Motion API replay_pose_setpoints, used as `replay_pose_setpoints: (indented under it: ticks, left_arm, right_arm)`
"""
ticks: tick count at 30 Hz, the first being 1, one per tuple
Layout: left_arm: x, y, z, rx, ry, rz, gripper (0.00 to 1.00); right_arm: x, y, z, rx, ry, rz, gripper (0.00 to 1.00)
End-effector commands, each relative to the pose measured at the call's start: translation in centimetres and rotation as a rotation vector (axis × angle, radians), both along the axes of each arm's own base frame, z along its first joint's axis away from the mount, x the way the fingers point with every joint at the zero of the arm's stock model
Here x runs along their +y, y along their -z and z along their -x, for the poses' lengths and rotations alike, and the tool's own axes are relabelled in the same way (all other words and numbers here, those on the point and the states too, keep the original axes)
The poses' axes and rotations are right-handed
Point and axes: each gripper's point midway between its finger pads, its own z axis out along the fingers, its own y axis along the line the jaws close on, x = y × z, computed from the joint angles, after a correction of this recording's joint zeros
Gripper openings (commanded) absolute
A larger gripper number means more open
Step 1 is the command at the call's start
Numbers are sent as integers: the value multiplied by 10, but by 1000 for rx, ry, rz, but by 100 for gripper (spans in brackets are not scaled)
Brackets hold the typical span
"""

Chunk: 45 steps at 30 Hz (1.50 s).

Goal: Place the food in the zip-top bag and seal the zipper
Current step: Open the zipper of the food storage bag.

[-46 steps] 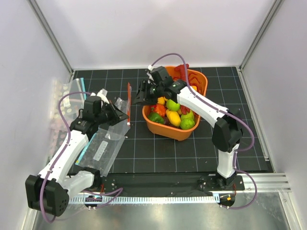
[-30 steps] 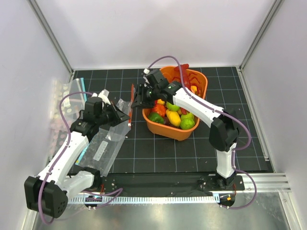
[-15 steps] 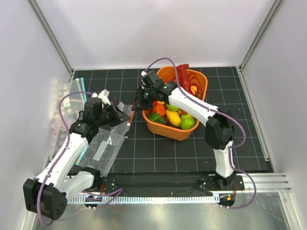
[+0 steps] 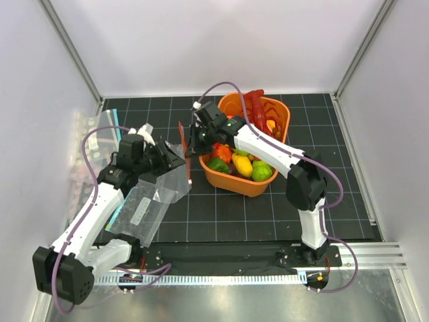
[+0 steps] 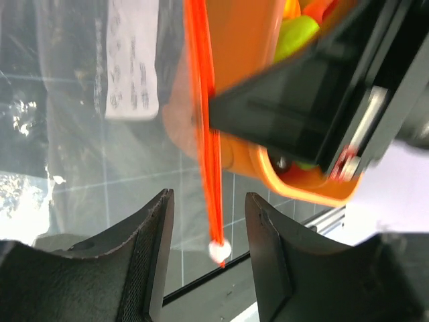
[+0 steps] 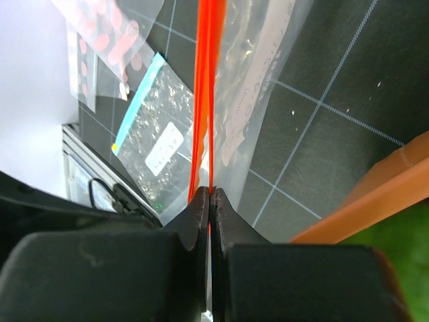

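Right wrist camera gives me the clearest read: the right gripper has its fingers pressed flat together on the zipper, and the red-orange strip runs straight up out of the pinch. On the left wrist camera the left gripper has its fingers parted; the strip hangs in the gap and I see it touching neither one. From overhead, the zip-top bag is held up just left of the orange basket, zipper edge toward the basket. The lobster lies inside the basket at its far side, and the light-green fruit sits inside at its near rim among other toy produce. A flat teal-strip bag lies further left of the basket
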Motion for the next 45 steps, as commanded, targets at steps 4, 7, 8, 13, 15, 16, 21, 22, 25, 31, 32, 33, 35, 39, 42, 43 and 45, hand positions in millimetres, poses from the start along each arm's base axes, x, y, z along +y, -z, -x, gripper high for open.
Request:
replay_pose_setpoints:
  ticks: [4,7,8,13,15,16,21,22,25,31,32,33,35,39,42,43,45]
  left_arm:
    - [0,-11,-20,24,-15,-47,49]
    - [-2,-7,-25,47,-21,-48,47]
    - [-3,-7,-27,45,-19,-46,46]
    - [-4,-1,-34,72,-16,-59,40]
    - [-3,5,-37,90,-26,-75,40]
    - [-3,4,-39,89,-28,-77,40]
    - [-8,6,-47,108,-26,-68,38]
    - [-8,7,-48,111,-27,-70,36]
    - [-9,12,-51,119,-19,-80,16]
    - [-7,10,-61,119,-8,-126,0]
    - [-1,13,-55,154,-8,-166,0]
    - [3,14,-53,171,-8,-200,0]
    - [18,7,-50,198,-13,-304,0]
    - [41,-8,-39,230,-33,-430,0]
    - [54,-18,-29,241,-47,-486,0]
    - [60,-19,-29,243,-62,-516,0]
    - [73,-27,-27,241,-78,-584,0]
  right_arm:
    - [2,-45,12,-161,-77,-67,1]
    - [2,-52,15,-186,-89,-75,1]
    - [1,-54,14,-196,-86,-76,1]
    - [0,-59,15,-217,-96,-78,1]
    - [0,-59,17,-223,-105,-72,1]
    - [0,-59,17,-228,-109,-67,1]
    - [-2,-57,19,-234,-123,-61,1]
    - [-2,-56,20,-236,-126,-59,1]
    - [-3,-58,18,-255,-128,-47,1]
    - [-9,-59,12,-279,-108,-2,1]
    - [-14,-56,5,-290,-77,28,1]
    - [-18,-53,4,-285,-65,53,1]
    - [-29,-51,-7,-304,-9,104,1]
    - [-48,-50,-19,-317,55,159,1]
    - [-64,-51,-32,-333,126,193,1]
    - [-69,-51,-36,-333,143,199,1]
    - [-77,-50,-41,-327,175,220,1]
